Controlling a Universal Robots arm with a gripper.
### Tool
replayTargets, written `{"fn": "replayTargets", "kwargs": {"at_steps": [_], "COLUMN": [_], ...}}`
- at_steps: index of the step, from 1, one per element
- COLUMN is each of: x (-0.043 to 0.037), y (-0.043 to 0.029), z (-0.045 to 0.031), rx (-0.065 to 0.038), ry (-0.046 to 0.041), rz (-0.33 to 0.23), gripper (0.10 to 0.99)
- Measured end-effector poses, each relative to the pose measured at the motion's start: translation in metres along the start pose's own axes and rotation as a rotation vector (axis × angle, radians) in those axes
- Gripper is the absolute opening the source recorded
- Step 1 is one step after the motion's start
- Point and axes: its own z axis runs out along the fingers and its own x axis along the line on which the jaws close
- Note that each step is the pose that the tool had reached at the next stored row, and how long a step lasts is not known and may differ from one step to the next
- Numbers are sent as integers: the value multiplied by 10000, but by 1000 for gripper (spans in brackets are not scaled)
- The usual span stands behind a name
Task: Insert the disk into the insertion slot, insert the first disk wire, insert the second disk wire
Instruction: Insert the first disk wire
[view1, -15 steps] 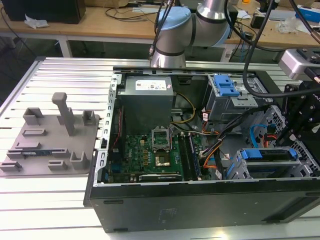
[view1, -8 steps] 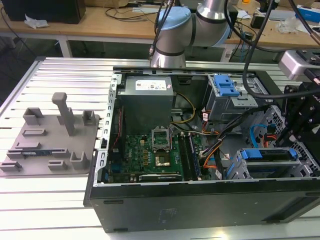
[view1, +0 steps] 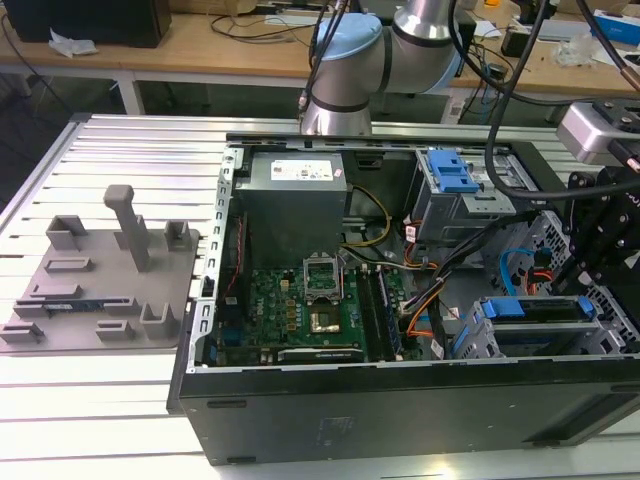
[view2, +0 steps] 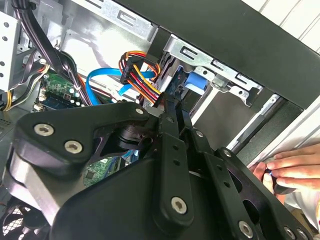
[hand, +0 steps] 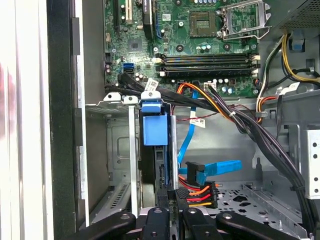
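Note:
The disk (hand: 161, 167) stands on edge inside the insertion slot (hand: 117, 150), its blue carrier tab (hand: 153, 125) at the cage mouth. The exterior view shows the disk (view1: 535, 308) seated in the grey cage (view1: 478, 338) at the case's near right corner. My gripper (hand: 169, 199) is at the disk's rear end, shut on the black connector of a disk wire (hand: 197, 192) with red, orange and yellow leads. In the second wrist view the closed fingertips (view2: 170, 114) meet that same connector (view2: 145, 85). A blue flat disk wire (hand: 215, 167) lies loose beside it.
The motherboard (view1: 300, 300) covers part of the case floor, with the power supply (view1: 296, 190) behind. A grey box with a blue latch (view1: 452, 178) sits at the back right. Thick black cable bundles (hand: 260, 130) cross near the cage. A person's hand (view2: 290, 170) rests outside the case wall.

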Motion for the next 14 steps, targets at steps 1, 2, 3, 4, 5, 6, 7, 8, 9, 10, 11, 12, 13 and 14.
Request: {"fn": "replayTargets", "kwargs": {"at_steps": [1, 2, 3, 4, 5, 6, 7, 8, 9, 10, 11, 12, 13, 14], "x": [0, 0, 0, 1, 5, 6, 6, 8, 9, 11, 12, 13, 13, 13], "y": [0, 0, 0, 0, -1, -1, -1, -1, -1, -2, -2, -2, -2, -2], "z": [1, 3, 4, 6, 11, 13, 14, 15, 15, 15, 15, 15, 15, 15], "rx": [0, 0, 0, 0, 0, 0, -1, -1, -1, -2, -2, -2, -2, -2], "ry": [0, 0, -1, -1, -1, -1, -1, -2, -1, 1, 0, 0, 1, 2], "rz": [0, 0, 0, 1, 16, 21, 27, 35, 44, 63, 76, 85, 95, 103], "gripper": [169, 169, 169, 169, 169, 169, 169, 169, 169, 169, 169, 169, 169, 169]}}
